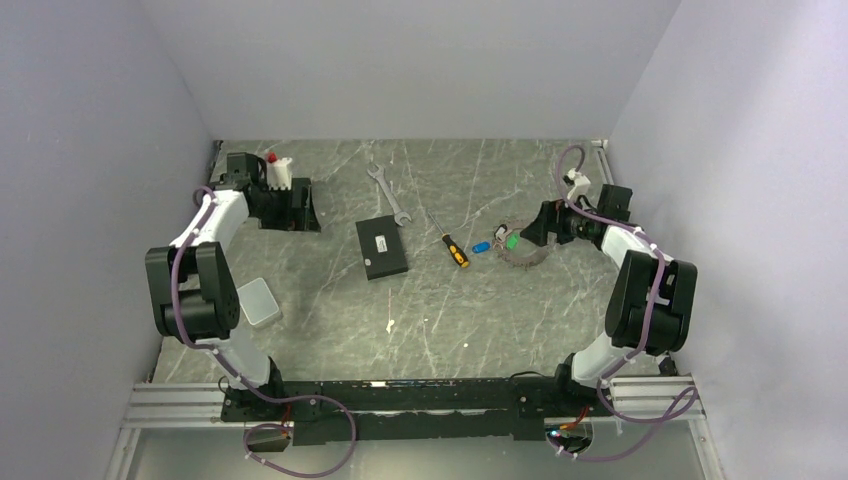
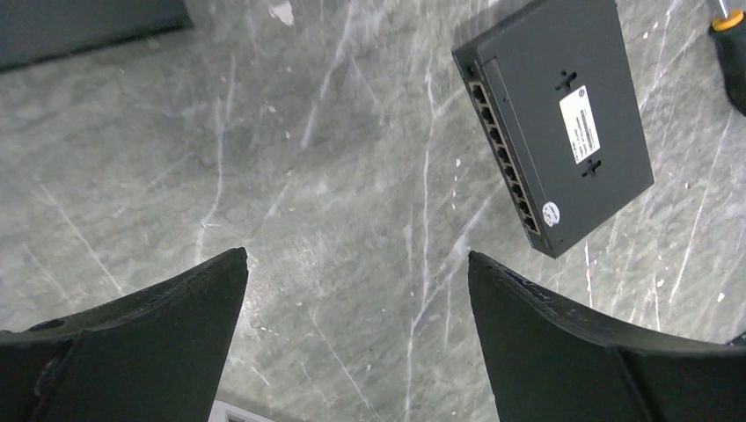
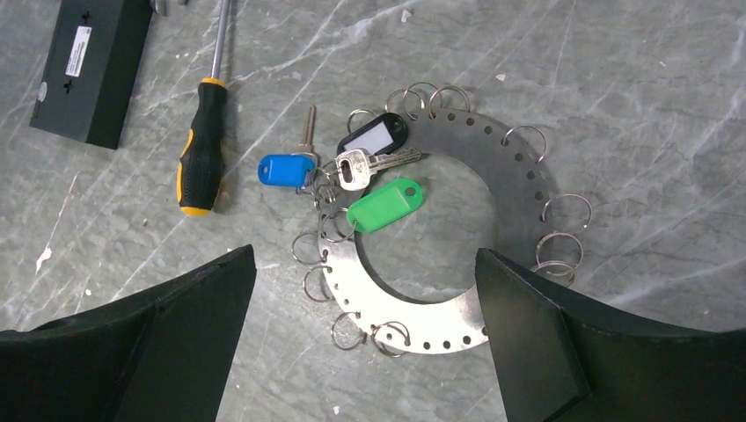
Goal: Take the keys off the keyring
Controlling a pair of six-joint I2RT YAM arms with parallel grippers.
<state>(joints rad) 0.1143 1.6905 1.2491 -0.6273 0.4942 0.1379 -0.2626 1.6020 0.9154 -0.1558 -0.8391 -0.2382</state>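
The keyring (image 3: 519,171) is a large flat metal ring with holes and several small split rings along its rim; it lies flat on the table, also in the top view (image 1: 527,257). A blue-headed key (image 3: 286,170), a green tag (image 3: 384,205), a black tag (image 3: 374,136) and a silver key (image 3: 356,167) hang at its left rim. The blue (image 1: 481,247) and green (image 1: 511,240) heads show from above. My right gripper (image 3: 365,253) is open and empty, above the ring's back right edge. My left gripper (image 2: 356,253) is open and empty over bare table, far left (image 1: 305,210).
A black box (image 1: 381,247) lies mid-table, with a yellow-handled screwdriver (image 1: 455,250) between it and the keys. A silver spanner (image 1: 388,192) lies behind them. A small white scrap (image 1: 389,325) and a pale grey block (image 1: 258,300) lie nearer. A white part with red tip back left belongs to my left arm.
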